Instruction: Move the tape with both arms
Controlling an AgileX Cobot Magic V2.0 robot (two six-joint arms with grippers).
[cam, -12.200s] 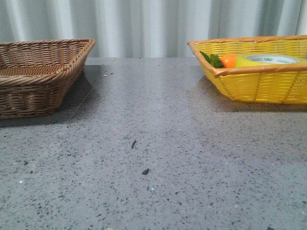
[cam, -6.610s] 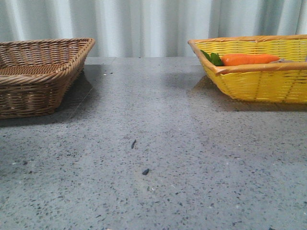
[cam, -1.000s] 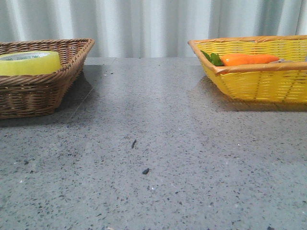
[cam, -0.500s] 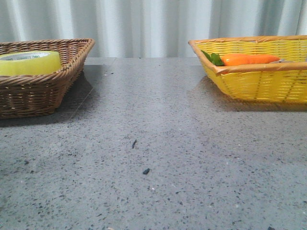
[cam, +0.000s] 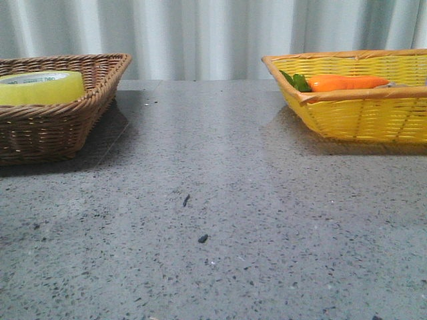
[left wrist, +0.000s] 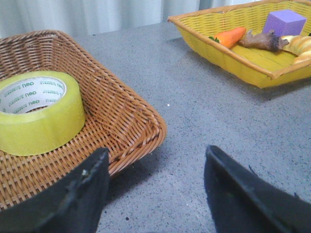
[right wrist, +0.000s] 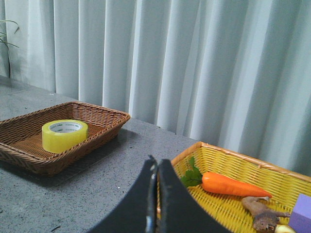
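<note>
Pale pleated curtain (cam: 200, 37), grey speckled tabletop (cam: 220, 200)

There are two baskets on the desk (cam: 213, 200): one brown basket (cam: 60, 127) and one yellow basket (cam: 353, 117).

There is one tape (cam: 41, 87). It sits in the brown basket.

There is one carrot (cam: 347, 83) in the yellow basket. In the left wrist view the yellow basket also holds one purple block (left wrist: 285, 22), one brown lumpy thing (left wrist: 260, 40), and some pale round things (left wrist: 299, 46) at the edge, too cut off to count.

There are two hands: one left hand (left wrist: 155, 189) and one right hand (right wrist: 156, 204).
</note>
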